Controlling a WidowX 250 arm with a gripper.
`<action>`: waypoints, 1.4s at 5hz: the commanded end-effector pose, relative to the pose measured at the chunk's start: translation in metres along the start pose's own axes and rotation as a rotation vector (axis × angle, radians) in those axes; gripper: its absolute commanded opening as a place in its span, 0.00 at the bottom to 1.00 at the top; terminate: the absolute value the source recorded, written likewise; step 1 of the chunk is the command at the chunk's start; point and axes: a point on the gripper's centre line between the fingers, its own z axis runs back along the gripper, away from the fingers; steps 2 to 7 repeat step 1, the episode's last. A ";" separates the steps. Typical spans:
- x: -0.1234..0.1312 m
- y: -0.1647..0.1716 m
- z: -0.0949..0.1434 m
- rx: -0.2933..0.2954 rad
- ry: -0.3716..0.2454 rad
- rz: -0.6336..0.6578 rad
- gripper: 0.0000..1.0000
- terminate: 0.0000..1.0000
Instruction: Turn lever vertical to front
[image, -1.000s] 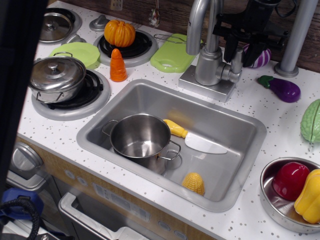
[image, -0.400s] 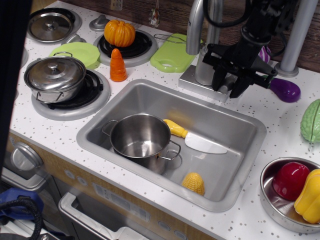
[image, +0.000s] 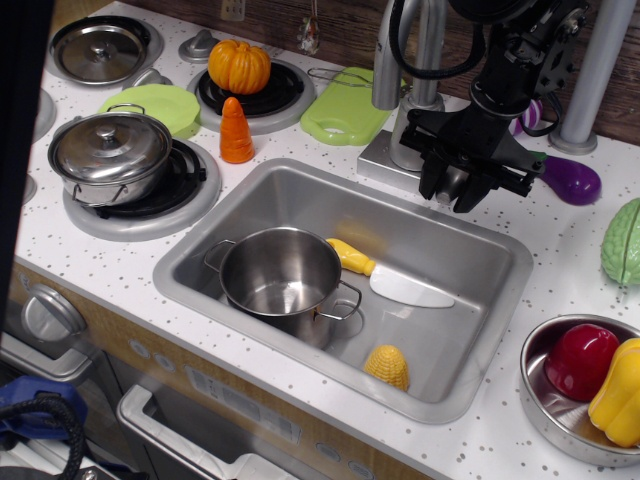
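Note:
The lever (image: 453, 181) is a short silver-grey handle on the right side of the tap body (image: 410, 135), at the sink's back rim. It shows only as a grey sliver between my black fingers and points down and toward the front. My gripper (image: 450, 194) comes down from the upper right, with its fingers closed on either side of the lever. The side knob is hidden behind the gripper. The tall curved spout (image: 388, 55) rises to the left of it.
A grey pole (image: 600, 70) and a purple eggplant (image: 570, 180) stand right of the gripper. The sink (image: 500, 330) holds a steel pot (image: 280, 275), a toy knife (image: 395, 282) and corn (image: 387, 366). A bowl (image: 535, 400) of peppers sits front right.
My gripper came down from above the tap onto the lever. The lever, upright one second ago, has swung down toward the front with the gripper.

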 end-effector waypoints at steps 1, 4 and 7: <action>0.011 0.004 0.023 0.000 -0.035 -0.017 0.00 1.00; 0.011 0.004 0.023 0.000 -0.035 -0.017 0.00 1.00; 0.011 0.004 0.023 0.000 -0.035 -0.017 0.00 1.00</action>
